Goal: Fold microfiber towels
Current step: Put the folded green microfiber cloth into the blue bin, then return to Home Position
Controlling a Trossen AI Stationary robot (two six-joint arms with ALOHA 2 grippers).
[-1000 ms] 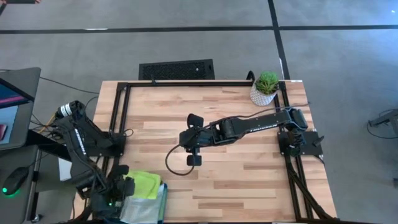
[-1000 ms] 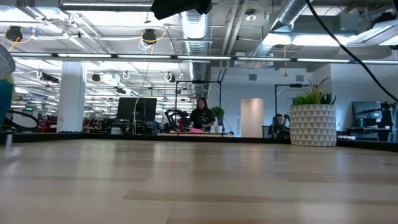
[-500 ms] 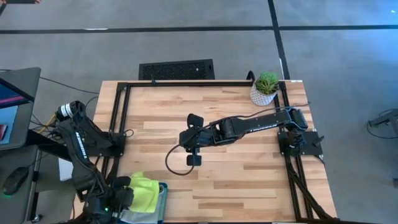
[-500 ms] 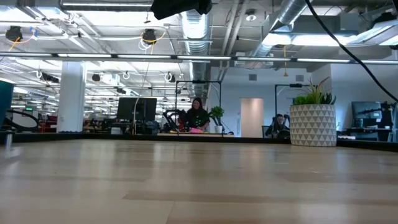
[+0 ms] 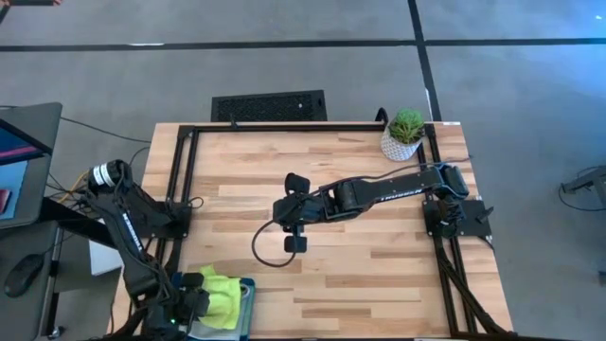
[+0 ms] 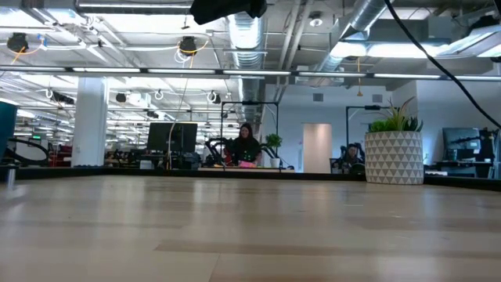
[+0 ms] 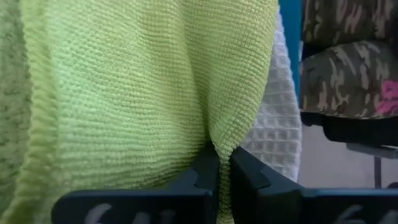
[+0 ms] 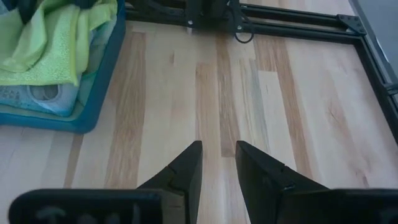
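A teal bin point(image 5: 247, 301) stands at the table's near left corner; it also shows in the right wrist view point(image 8: 102, 71). A lime green towel point(image 5: 222, 288) lies bunched in it on top of paler cloths point(image 8: 37, 93). My left gripper point(image 5: 189, 305) is over the bin's left part, shut on the lime green towel point(image 7: 143, 81). A white waffle cloth point(image 7: 280, 124) shows behind it. My right gripper point(image 5: 284, 212) hovers over the middle of the table, open and empty, pointing toward the table's left edge point(image 8: 217, 155). My left gripper pinches a fold of the lime green towel point(image 7: 219, 144) between its two shut fingertips. The cloth bulges out on both sides of the pinch and fills most of the left wrist view. How many layers are in the fold I cannot tell.
A potted plant point(image 5: 405, 134) stands at the far right corner. Black frame rails point(image 5: 284, 126) run along the table's far, left and right edges. Bare wood point(image 5: 379, 256) lies between the bin and the right arm. A person point(image 6: 245, 145) is in the room far behind.
My left gripper has moved toward the table's near edge over the bin, staying at the lime green towel. Less of the towel shows above the bin than a second ago. My right arm has kept still.
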